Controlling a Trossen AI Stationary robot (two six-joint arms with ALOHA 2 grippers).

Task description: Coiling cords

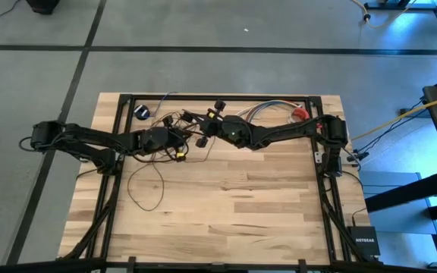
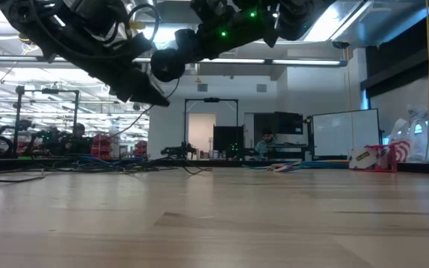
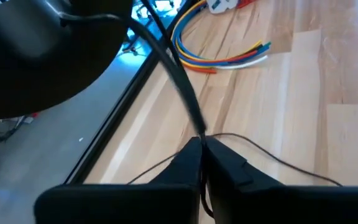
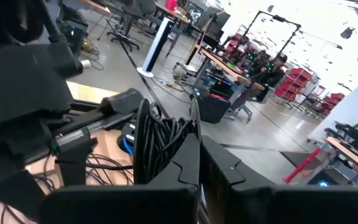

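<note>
I have both arms raised above the far half of the bench (image 1: 226,205), meeting near its middle.

Left gripper (image 3: 202,144): the fingers are pressed together on a strand of the cords (image 3: 182,87). The strand runs taut from the fingertips up toward the other arm. A second thin strand lies on the wood just beyond the fingertips.

Right gripper (image 4: 197,140): the fingers are closed, with a bundle of dark cable loops just beyond them.

In the high view, the rest of the cords hangs and lies below the left gripper (image 1: 180,144), with one large slack loop (image 1: 146,186) resting on the bench toward the near-left. I cannot tell where the wire ends.

A short bundle of multicoloured wires (image 3: 225,56) lies on the bench near the far edge, apart from the cords.
</note>
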